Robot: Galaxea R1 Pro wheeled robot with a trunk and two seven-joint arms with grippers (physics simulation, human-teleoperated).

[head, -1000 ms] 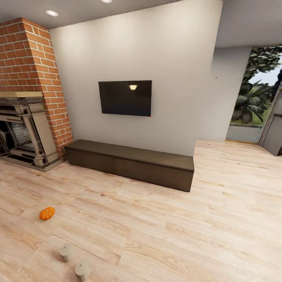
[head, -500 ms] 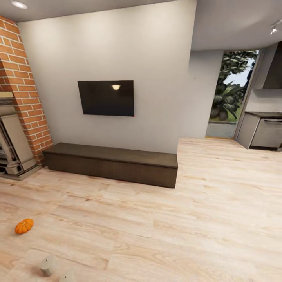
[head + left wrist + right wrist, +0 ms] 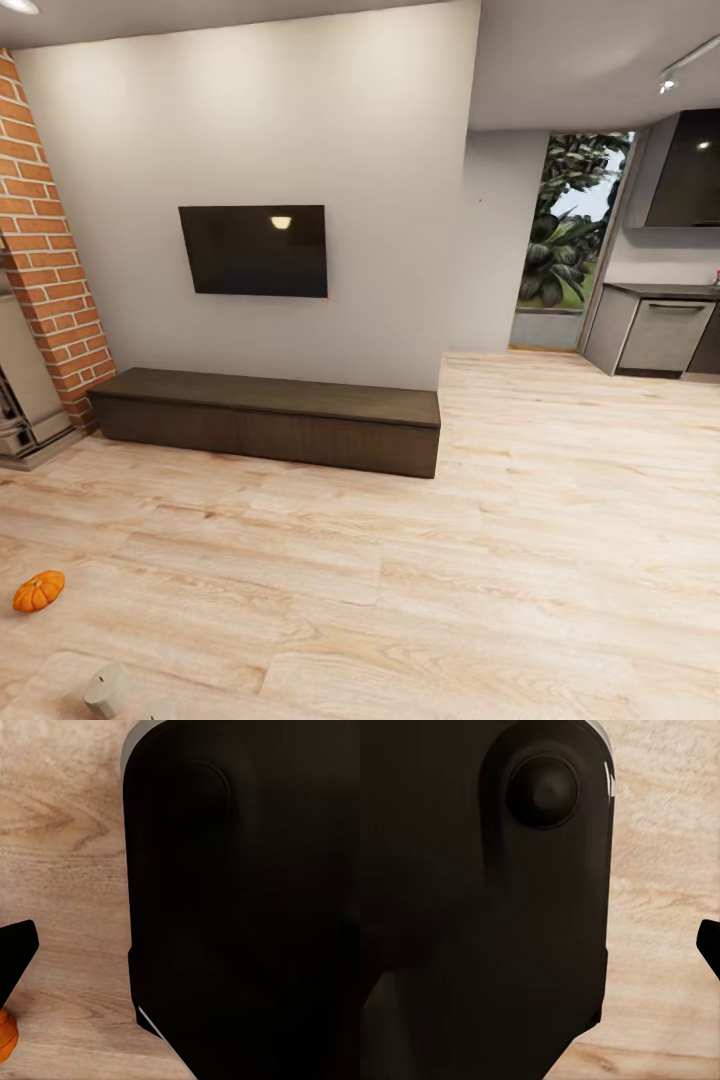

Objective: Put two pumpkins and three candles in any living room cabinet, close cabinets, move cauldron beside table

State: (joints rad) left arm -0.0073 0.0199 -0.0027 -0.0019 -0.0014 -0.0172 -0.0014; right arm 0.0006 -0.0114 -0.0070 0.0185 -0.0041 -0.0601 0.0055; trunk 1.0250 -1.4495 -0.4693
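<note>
The long, low, dark-brown cabinet [image 3: 265, 420] stands against the white wall with all its fronts shut. One orange pumpkin [image 3: 38, 590] lies on the wood floor at the head view's lower left. Closer to me, two pale candles stand on the floor: one candle [image 3: 105, 688] in full, another candle [image 3: 160, 712] cut by the frame edge. In the left wrist view one dark fingertip [image 3: 15, 960] hangs over the floor beside an orange sliver [image 3: 6, 1039] that I cannot identify. In the right wrist view one fingertip [image 3: 711, 945] shows over the floor. The cauldron and table are out of view.
A black TV [image 3: 253, 250] hangs above the cabinet. A brick column [image 3: 45, 250] and the fireplace's edge [image 3: 20, 400] stand at far left. Kitchen units [image 3: 665, 335] and a glazed opening [image 3: 560, 240] lie at right. The robot's black body [image 3: 240, 900] blocks much of both wrist views.
The head camera has swung right: the cabinet, pumpkin and candles slid left in the picture, the fireplace nearly left the frame, and the kitchen came into view. The things themselves have not moved.
</note>
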